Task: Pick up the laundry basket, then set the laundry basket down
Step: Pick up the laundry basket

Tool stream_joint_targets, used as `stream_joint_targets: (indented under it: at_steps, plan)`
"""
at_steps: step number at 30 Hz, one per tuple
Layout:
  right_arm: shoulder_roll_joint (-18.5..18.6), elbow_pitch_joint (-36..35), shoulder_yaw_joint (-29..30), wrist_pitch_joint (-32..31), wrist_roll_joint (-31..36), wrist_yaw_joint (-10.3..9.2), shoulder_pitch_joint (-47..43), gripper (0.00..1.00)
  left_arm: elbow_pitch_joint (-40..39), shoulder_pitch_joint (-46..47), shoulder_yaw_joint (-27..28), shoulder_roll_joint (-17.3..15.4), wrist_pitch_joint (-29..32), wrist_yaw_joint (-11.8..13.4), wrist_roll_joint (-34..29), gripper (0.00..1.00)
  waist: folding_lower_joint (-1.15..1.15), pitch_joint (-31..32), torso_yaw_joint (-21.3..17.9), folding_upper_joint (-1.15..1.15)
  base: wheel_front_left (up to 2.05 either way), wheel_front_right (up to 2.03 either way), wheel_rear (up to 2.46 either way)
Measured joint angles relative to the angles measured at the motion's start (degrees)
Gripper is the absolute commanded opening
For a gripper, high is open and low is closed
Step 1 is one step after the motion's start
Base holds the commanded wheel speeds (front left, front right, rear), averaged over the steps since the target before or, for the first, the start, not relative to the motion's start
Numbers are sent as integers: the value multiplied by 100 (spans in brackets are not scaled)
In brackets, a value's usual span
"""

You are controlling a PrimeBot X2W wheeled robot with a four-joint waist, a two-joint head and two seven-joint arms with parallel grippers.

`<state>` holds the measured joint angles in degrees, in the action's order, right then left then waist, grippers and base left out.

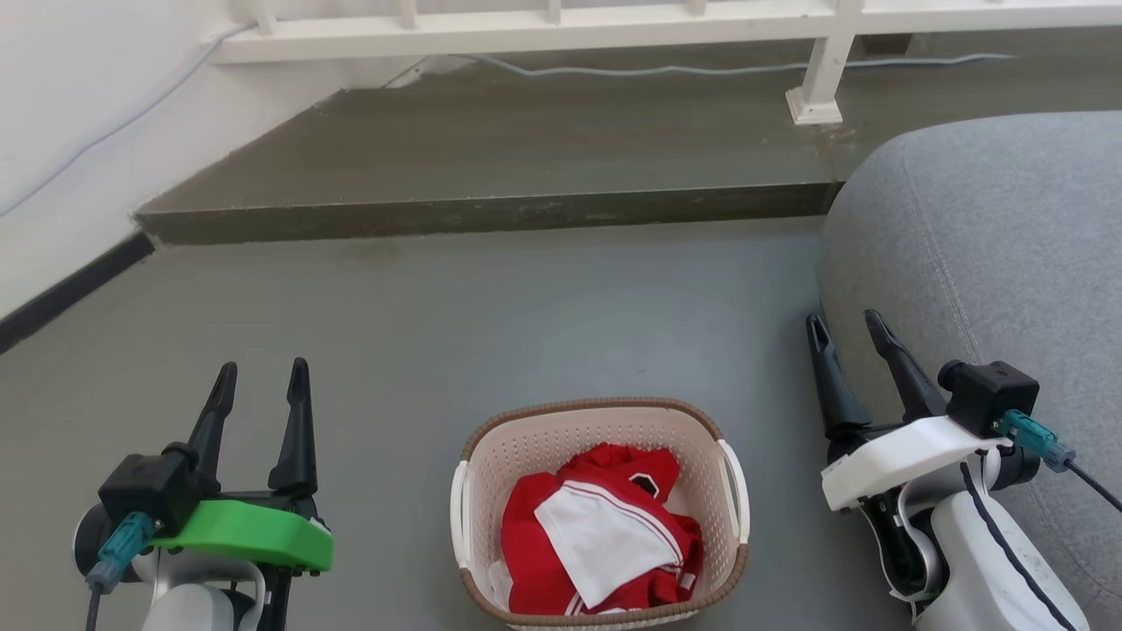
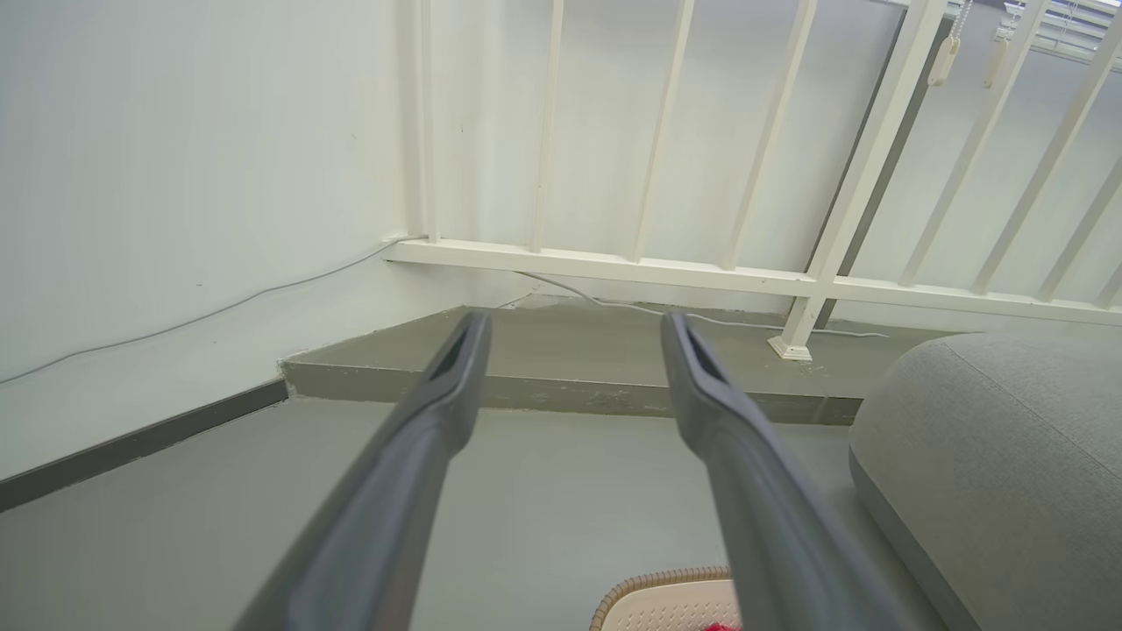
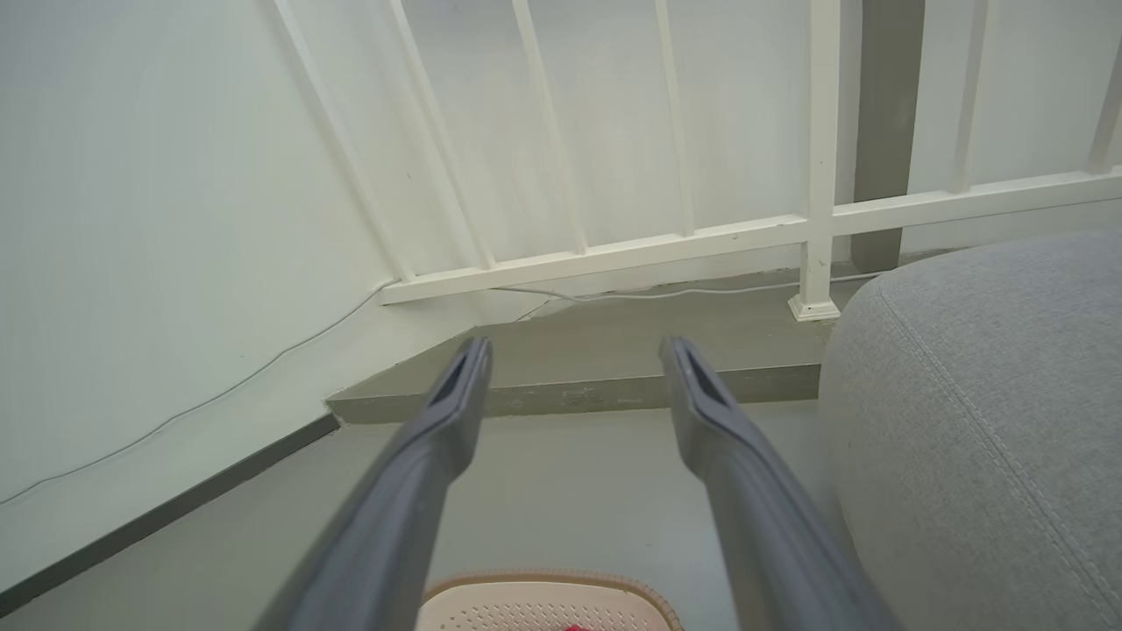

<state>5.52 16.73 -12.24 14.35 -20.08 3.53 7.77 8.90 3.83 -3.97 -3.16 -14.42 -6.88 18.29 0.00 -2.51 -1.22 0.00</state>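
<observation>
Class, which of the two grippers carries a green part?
The left gripper: the mount at its base is green, while the right gripper has a white one.

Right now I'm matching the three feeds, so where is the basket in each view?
Head view: basket at bottom centre, between the left end effector and right end effector.
Left wrist view: basket corner at the bottom edge, right of centre.
Right wrist view: basket's far rim at the bottom edge, centre.
Shared landmark: the white post foot on the step.
</observation>
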Motion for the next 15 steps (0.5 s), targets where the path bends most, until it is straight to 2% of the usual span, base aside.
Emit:
stream_joint_targets:
  at_steps: [15]
  plan:
    - [-21, 70, 107, 0, 8, -9, 169, 100, -27, 325, -115, 7, 0, -23, 77, 100, 0, -840, -94, 0, 0, 0, 0]
